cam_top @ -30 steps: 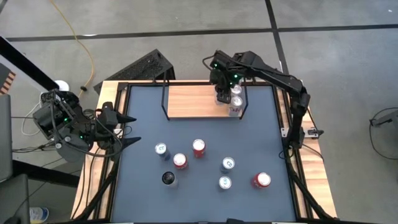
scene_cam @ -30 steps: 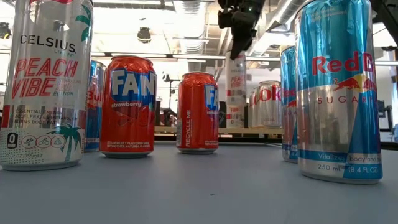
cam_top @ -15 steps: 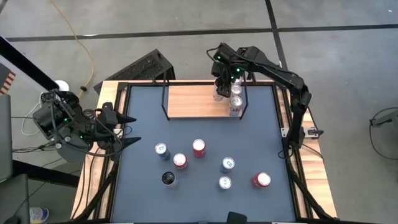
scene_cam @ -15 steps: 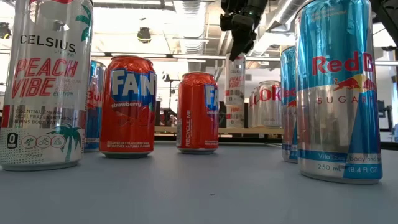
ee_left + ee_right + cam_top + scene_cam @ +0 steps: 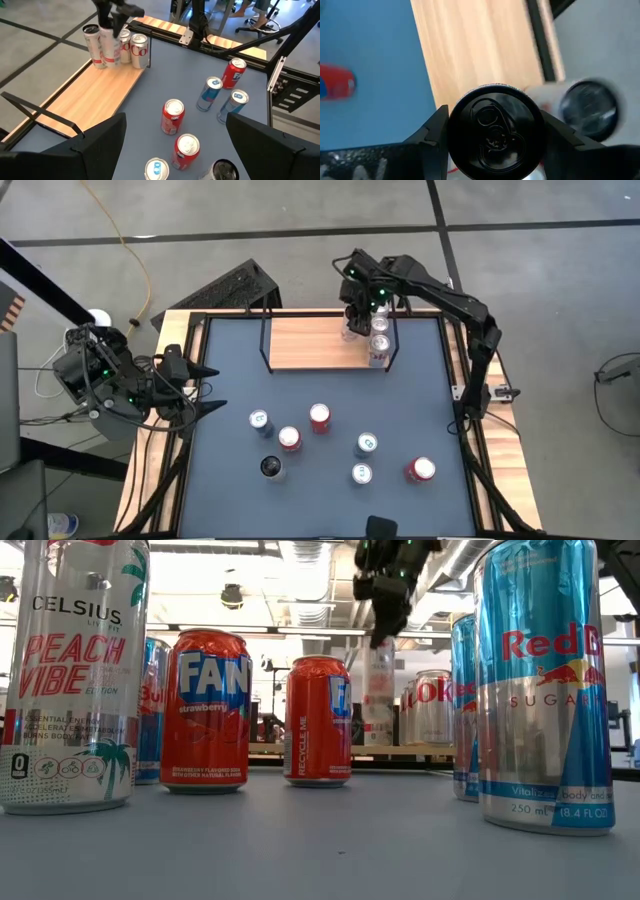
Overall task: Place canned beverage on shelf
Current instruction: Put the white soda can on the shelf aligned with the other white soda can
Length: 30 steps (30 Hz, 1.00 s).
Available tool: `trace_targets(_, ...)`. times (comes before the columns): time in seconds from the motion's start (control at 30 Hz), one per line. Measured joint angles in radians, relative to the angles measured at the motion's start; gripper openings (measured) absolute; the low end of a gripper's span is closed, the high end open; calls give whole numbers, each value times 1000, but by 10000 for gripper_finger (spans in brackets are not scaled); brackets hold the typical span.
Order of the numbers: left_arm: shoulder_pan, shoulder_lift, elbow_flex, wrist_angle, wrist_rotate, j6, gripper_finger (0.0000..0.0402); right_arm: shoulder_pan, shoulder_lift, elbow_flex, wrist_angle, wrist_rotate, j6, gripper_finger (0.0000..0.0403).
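Observation:
The shelf [image 5: 310, 342] is a light-wood board with black wire ends, standing at the table's far side. My right gripper [image 5: 357, 315] is over its right end, pointing down, shut on a tall silver Celsius can [image 5: 378, 690] with a black top [image 5: 495, 132]. Another silver can [image 5: 91, 42] stands close beside it. Two Coke cans [image 5: 380, 342] [image 5: 377, 361] stand on the board toward the near side. My left gripper [image 5: 205, 390] is open and empty at the table's left edge. My right gripper comes at the Celsius can from above, fingers pointing down. It pinches the can's upper rim [image 5: 451, 125] between its two fingers, one on each side. The can is upright. Its base is at the shelf board or just above it; I cannot tell which.
Several loose cans stand on the dark table's near half, among them red Fanta cans [image 5: 320, 417] [image 5: 289, 439], blue Red Bull cans [image 5: 366, 444] [image 5: 259, 421] and a red can [image 5: 420, 470]. The shelf's left and middle parts [image 5: 100, 95] are bare wood.
My right gripper has gone a little toward the table's far edge over the shelf's right end, still pointing down over the Celsius can. The can shows blurred now in the low view. My left arm has kept still.

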<state>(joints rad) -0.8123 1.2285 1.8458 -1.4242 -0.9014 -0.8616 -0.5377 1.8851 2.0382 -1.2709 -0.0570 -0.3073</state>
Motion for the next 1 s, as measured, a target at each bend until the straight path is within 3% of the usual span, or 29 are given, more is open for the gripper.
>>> trace_targets(0.17, 0, 0, 0, 0, -3, 3, 332, -8, 2, -85, 28, 0, -16, 204)
trace_targets(0.7, 0, 0, 0, 0, -23, 3, 332, -18, 1, -94, 72, -23, -34, 204)
trace_targets(1.0, 0, 0, 0, 0, -23, 7, 332, -28, 2, -163, 97, -47, -32, 204)
